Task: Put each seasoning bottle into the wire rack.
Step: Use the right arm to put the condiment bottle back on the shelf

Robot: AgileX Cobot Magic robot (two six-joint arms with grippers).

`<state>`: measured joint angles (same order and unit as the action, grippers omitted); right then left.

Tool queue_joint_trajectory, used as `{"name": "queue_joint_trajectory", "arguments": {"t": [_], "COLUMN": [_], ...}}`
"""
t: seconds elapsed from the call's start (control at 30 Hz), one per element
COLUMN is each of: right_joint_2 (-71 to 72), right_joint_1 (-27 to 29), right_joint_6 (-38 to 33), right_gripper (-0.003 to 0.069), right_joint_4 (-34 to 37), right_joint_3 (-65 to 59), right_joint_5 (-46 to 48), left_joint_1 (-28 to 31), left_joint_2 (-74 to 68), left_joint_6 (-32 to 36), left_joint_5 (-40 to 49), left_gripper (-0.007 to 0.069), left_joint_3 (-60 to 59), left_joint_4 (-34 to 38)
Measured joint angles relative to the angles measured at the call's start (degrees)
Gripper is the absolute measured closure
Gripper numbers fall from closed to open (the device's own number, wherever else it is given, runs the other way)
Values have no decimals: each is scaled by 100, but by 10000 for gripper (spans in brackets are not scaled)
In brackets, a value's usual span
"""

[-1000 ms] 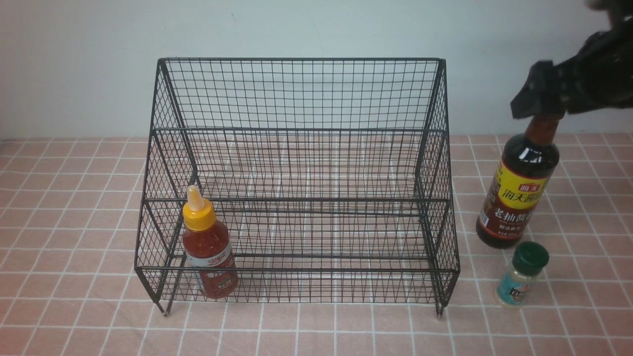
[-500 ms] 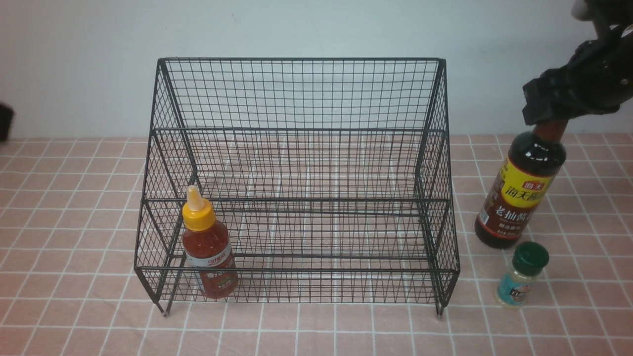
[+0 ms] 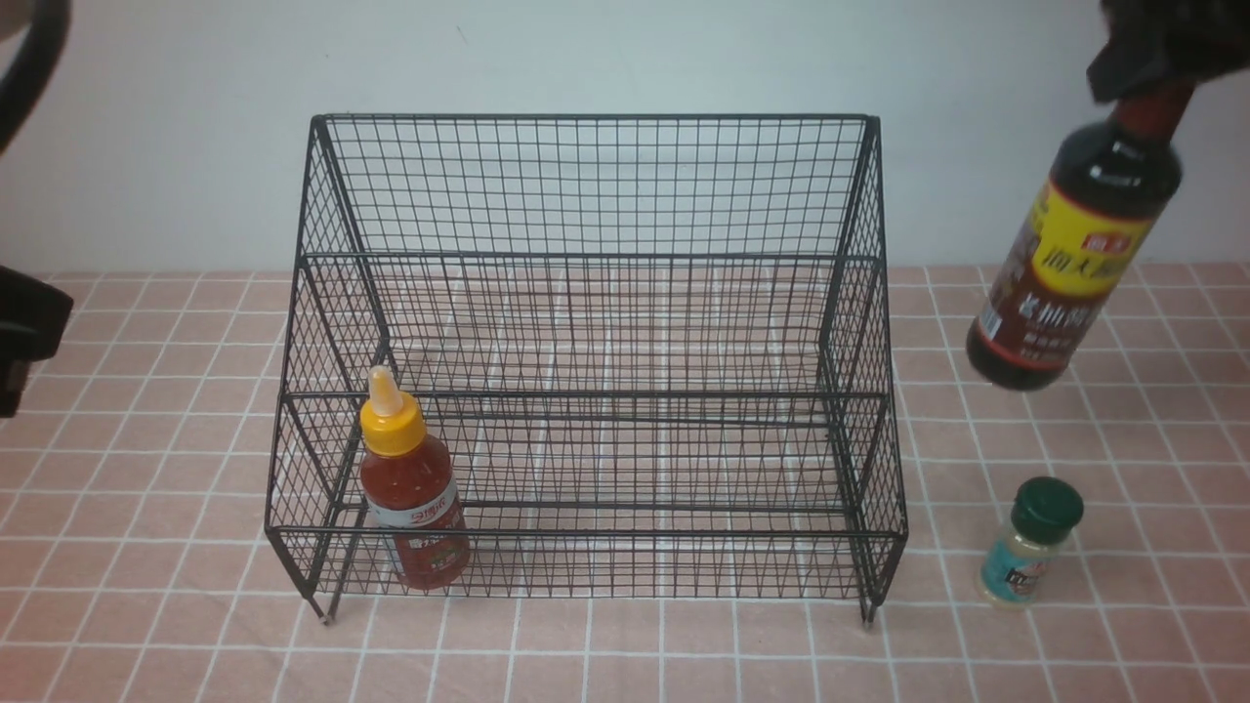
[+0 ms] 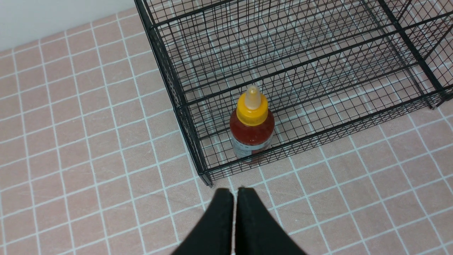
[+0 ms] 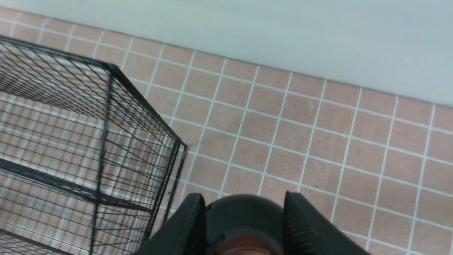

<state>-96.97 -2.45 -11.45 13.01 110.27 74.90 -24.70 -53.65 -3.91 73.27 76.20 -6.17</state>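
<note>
We've got the right claw [image 5: 244, 226] clamped on the cap of the soy bottle [image 3: 1074, 264]. The bottle hangs below the claw, tilted, its base swung toward the rack side and clear of the tiled table [image 3: 146, 586]. The wire rack [image 3: 596, 186] sits left of the claw and lower. The green-capped jar [image 3: 1030, 547] stands on the table well below the claw. The red sauce bottle [image 3: 412, 508] is already in the rack's front tier, far to the claw's left. The left claw [image 4: 233, 198] is pinched shut, empty.

Risks, as we judge them: it's a cap-only grip on a tall, heavy bottle (a long pendulum), so a quick sideways move could swing it or let it slip. The low base could also clip the rack's right side wall on the way over.

Vs half a sec ago: the bottle was leaning w/ its base on the table, and now it's lifted well clear. The rack, jar and red bottle haven't moved.
</note>
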Motion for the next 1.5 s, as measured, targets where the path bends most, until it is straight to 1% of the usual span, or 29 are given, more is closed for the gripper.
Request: {"name": "queue_joint_trajectory", "arguments": {"t": [0.1, 0.23, 0.6, 0.83, 1.0, 1.07, 1.1, 1.13, 1.2, 1.23, 1.3, 1.4, 1.5], "right_joint_2": [5, 143, 481, 490, 498, 498, 474, 474, 431, 348, 229, 57, -75], "right_joint_1": [0, 0, 0, -43, -465, -758, -1008, -1008, -1307, -1574, -1807, -1967, -1998], "right_joint_6": [45, 148, 167, 62, -1, -1, 5, 12, 34, 59, 126, 184, 195], "right_gripper": [389, 389, 389, 389, 389, 389, 389, 389, 389, 389, 389, 389, 389], "right_joint_4": [58, 177, 1000, 1653, 1670, 1543, 1444, 1431, 1304, 1102, 892, 658, 619], "right_joint_3": [516, 884, 1064, 1101, 1110, 1110, 1120, 1116, 1116, 1116, 1116, 1116, 1116], "right_joint_5": [121, 135, 247, 259, 253, 253, 253, 253, 253, 179, 59, -150, -268], "left_joint_1": [0, 0, 0, 0, 0, 0, 0, 0, 0, 0, 0, 0, 0], "left_joint_2": [0, 0, 0, 0, 0, 0, 0, 0, 0, 0, 0, 0, 0], "left_joint_6": [0, 0, 0, 0, 0, 0, 0, 0, 0, 0, 0, 0, 0], "left_joint_5": [0, -6, -445, -471, -478, -493, -521, -529, -567, -586, -586, -586, -586], "left_gripper": [631, 631, 631, 631, 631, 631, 631, 631, 631, 631, 631, 631, 631], "left_joint_3": [-4, -4, -4, -4, -4, -4, -4, -4, -4, -4, -4, -4, -4], "left_joint_4": [0, 0, 5, 86, 91, 91, 91, 91, 91, 91, 91, 91, 91]}}
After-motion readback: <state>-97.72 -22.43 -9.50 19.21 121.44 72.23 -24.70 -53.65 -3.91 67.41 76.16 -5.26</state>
